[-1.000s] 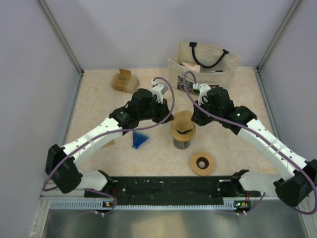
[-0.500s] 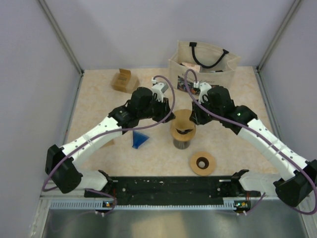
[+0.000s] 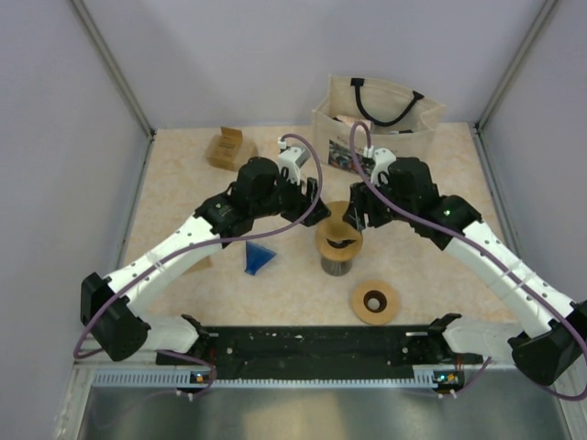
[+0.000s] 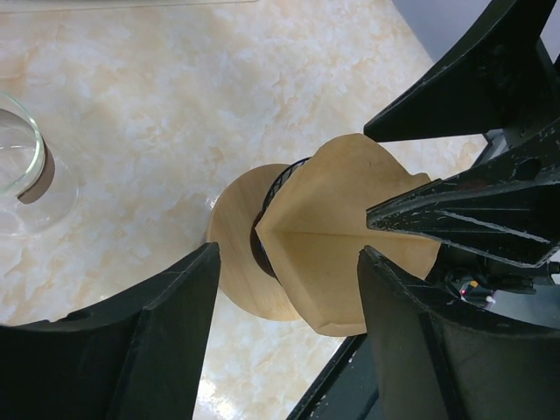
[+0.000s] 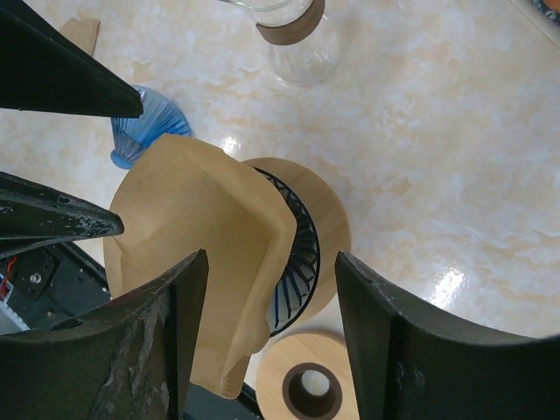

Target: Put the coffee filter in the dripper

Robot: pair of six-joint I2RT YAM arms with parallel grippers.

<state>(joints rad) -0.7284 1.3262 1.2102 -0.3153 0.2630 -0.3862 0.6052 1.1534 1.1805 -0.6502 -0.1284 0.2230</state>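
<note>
— Where's your coffee filter?
— Resting on the mouth of the dripper, mid-worktop.
— And your fingers?
— Your left fingers and right fingers are spread, flanking it, pinching nothing.

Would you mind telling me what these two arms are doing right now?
The left gripper and right gripper hang over the dripper from opposite sides. The brown paper coffee filter rests in it, leaning out over one side. Both sets of fingers are spread around the filter, and neither is gripping it.
</note>
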